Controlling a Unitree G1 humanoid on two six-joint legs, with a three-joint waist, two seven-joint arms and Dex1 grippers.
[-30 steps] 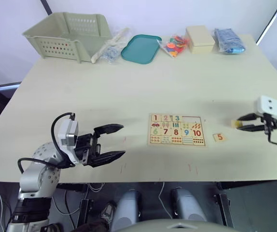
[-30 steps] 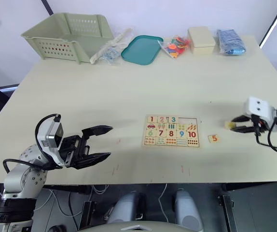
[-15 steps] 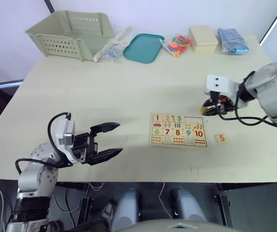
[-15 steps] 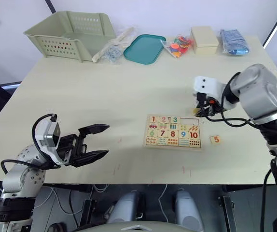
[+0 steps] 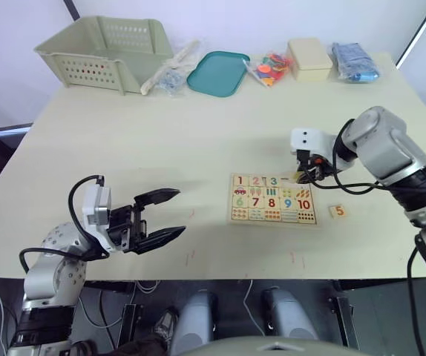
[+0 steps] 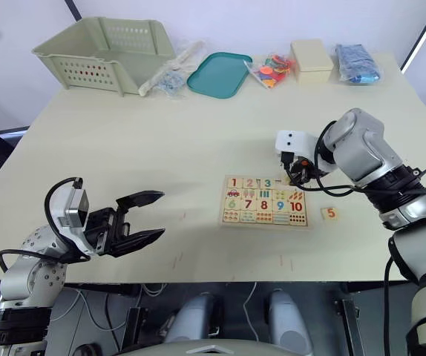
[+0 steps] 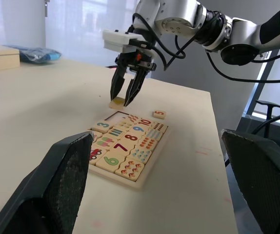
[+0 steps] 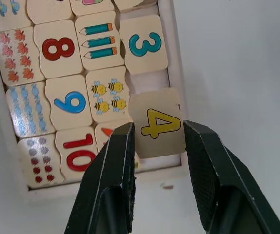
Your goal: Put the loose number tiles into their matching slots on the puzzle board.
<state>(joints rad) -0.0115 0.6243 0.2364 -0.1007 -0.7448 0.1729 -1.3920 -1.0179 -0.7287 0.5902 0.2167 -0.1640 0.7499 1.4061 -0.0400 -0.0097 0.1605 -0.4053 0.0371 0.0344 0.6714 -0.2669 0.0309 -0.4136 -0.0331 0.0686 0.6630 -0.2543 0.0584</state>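
The right gripper (image 8: 155,139) is pinching the 4 tile (image 8: 158,123) over the puzzle board (image 5: 273,200), at its 1 o'clock corner, needing lowering into the empty slot beside the 3, while the left gripper (image 5: 162,216) is idling wide open, empty, 5 tile (image 5: 338,211) waiting on the tabletop (image 5: 198,133).

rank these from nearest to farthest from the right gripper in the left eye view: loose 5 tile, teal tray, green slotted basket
1. The small light-wood tile printed with an orange 5, lying on the table just beyond the puzzle board's right end, close to the right gripper.
2. The teal oval plastic tray, at the table's far edge, to the gripper's left.
3. The pale green slotted plastic basket, at the far left corner.
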